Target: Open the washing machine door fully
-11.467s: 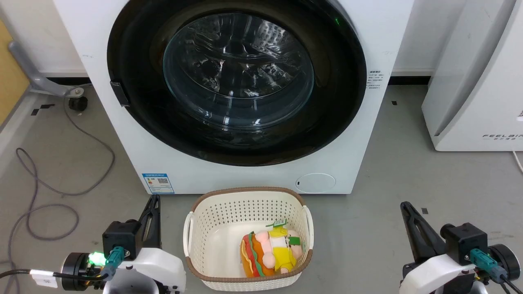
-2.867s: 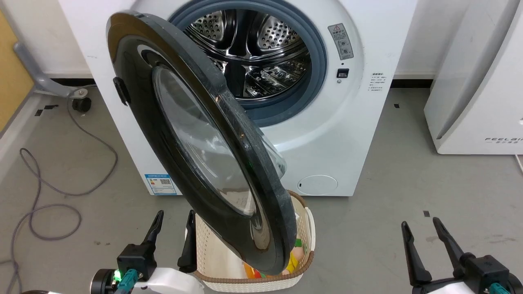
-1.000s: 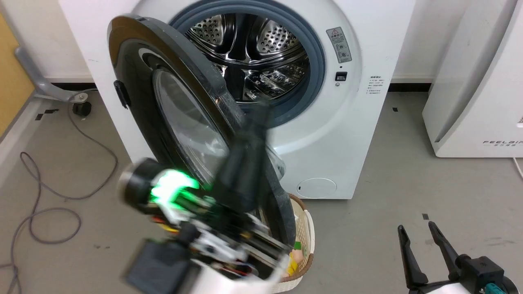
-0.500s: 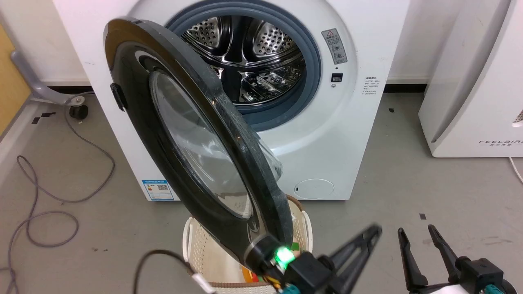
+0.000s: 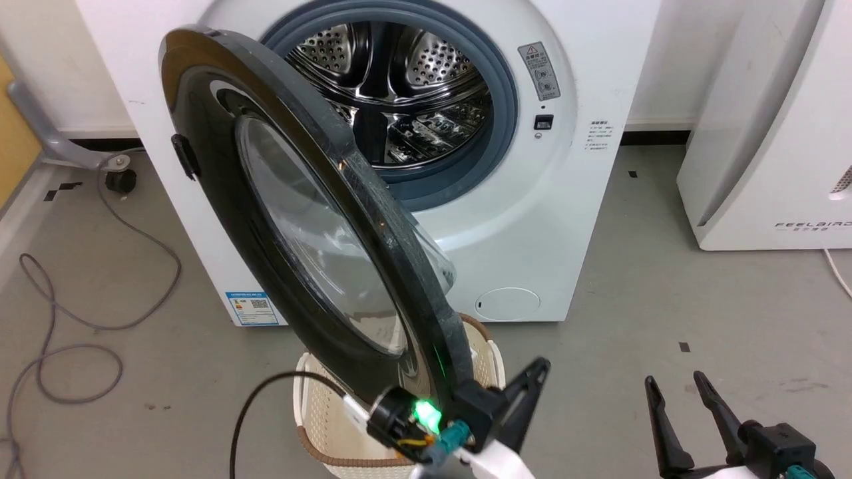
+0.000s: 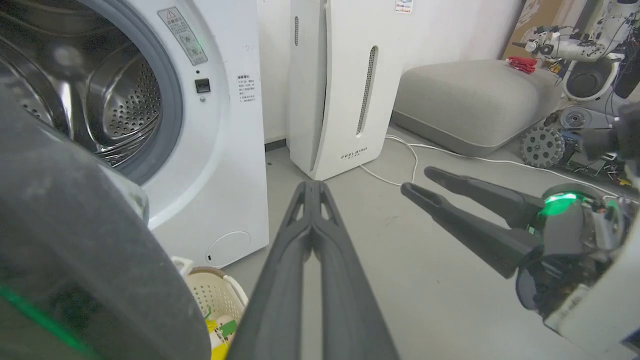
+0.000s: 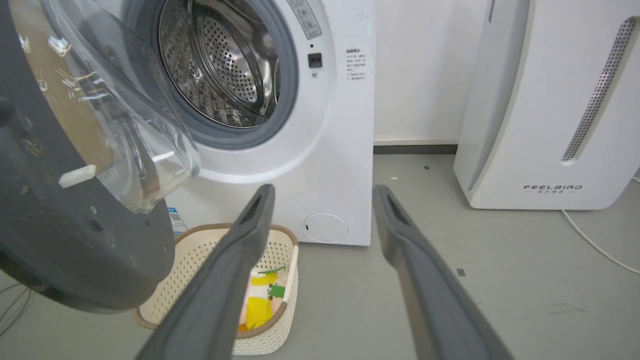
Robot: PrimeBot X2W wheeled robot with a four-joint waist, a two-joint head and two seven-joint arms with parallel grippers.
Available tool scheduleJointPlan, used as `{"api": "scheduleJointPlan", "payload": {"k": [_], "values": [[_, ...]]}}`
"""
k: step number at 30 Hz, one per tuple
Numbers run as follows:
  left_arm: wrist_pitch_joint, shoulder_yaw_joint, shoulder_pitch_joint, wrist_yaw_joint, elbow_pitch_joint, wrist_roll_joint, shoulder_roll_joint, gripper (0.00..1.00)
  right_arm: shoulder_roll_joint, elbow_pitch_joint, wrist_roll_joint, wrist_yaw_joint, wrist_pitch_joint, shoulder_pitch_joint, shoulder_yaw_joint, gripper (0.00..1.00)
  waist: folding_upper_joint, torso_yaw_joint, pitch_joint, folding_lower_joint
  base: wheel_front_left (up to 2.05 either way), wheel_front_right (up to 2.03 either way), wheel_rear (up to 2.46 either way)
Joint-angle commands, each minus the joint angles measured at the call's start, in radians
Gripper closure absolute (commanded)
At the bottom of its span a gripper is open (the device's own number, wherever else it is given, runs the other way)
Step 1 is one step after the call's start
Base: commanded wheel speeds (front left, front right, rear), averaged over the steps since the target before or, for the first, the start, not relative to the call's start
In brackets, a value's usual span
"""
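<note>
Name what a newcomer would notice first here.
The large round glossy black washing machine door hangs half open at centre left, its clear glass bowl bulging toward the shiny perforated steel drum of the white front-loading washing machine. Below the door's edge sits a cream perforated plastic basket.

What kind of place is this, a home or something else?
Probably a robotics test room, not a home: the washing machine stands on bare grey floor beside loose cables, and other robot hardware sits in a far corner.
</note>
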Motion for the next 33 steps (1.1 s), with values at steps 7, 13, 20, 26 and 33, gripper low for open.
{"api": "scheduleJointPlan", "payload": {"k": [7,13,20,26,33], "values": [[-0.063,-0.001,-0.115,0.062,0.088,-0.070,0.002,1.00,0.004,0.014,0.014,0.001,-0.004,-0.008,0.005,0.00,0.0000,-0.006,0.003,0.0000,0.00,0.00,0.00],[-0.088,-0.022,-0.153,0.090,0.162,-0.114,0.002,1.00,0.004,0.030,0.020,0.001,-0.004,-0.014,0.007,0.00,0.0000,-0.010,0.001,0.0000,0.00,0.00,0.00],[-0.103,-0.038,-0.142,0.111,0.209,-0.144,0.002,1.00,0.004,0.043,0.025,0.001,-0.004,-0.017,0.003,0.00,0.0000,-0.006,-0.003,0.0000,0.00,0.00,0.00],[-0.121,-0.029,-0.135,0.123,0.244,-0.154,0.004,1.00,0.004,0.049,0.028,0.001,-0.004,-0.018,0.002,0.00,0.0000,0.005,-0.005,0.0000,0.00,0.00,0.00],[-0.134,-0.027,-0.086,0.137,0.222,-0.161,0.028,1.00,0.004,0.057,0.029,0.001,-0.004,-0.014,0.008,0.00,0.0000,0.004,-0.015,0.0000,0.00,0.00,0.00]]}}
